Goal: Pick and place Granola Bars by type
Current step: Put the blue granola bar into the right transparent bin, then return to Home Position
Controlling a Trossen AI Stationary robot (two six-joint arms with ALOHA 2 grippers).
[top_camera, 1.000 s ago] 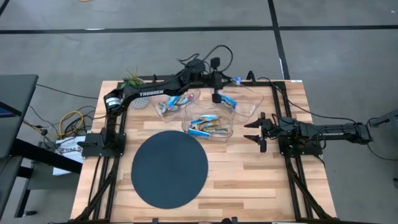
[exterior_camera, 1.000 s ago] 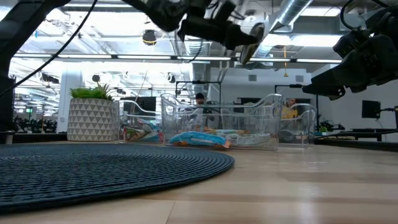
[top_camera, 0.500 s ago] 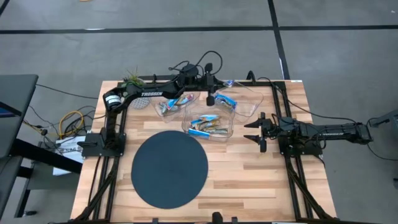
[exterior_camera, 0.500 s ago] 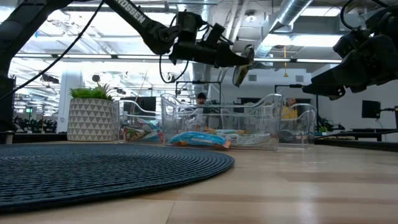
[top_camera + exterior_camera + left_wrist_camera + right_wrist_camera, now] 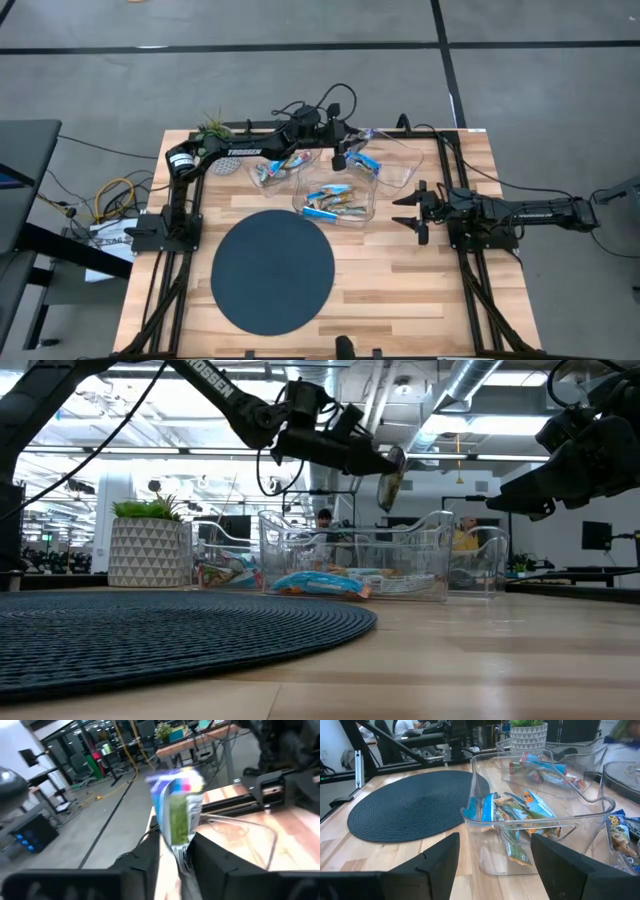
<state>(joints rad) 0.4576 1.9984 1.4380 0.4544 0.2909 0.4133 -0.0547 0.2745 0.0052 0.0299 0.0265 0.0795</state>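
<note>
While the wooden table (image 5: 400, 290) is filling most of the high view, a dark round mat (image 5: 272, 270) is lying in its lower middle part. Above the mat, around the frame's centre, three clear bins are standing close together: the left bin (image 5: 262, 180), the front bin (image 5: 362, 211) and the right bin (image 5: 408, 166), each holding some Granola Bars (image 5: 333, 203) in mostly blue wrappers. A small potted plant (image 5: 212, 127) is standing at the table's upper left corner.

The left arm is reaching from the upper left toward the frame's centre, and the left gripper (image 5: 339, 160) is hanging in the air over the bins. Its fingers are pinching one held bar (image 5: 177, 815) by the lower end, so the blue and green wrapper is standing up above them. The right gripper (image 5: 409, 212) is waiting at the middle right, just beside the front bin, with its fingers spread and holding nothing.

I think the risk is in the grip: only the wrapper's end is being pinched, so the shiny bar could slip or swing. If it is released too high or over a bin wall, it could be falling into the wrong type's bin or onto the table.
</note>
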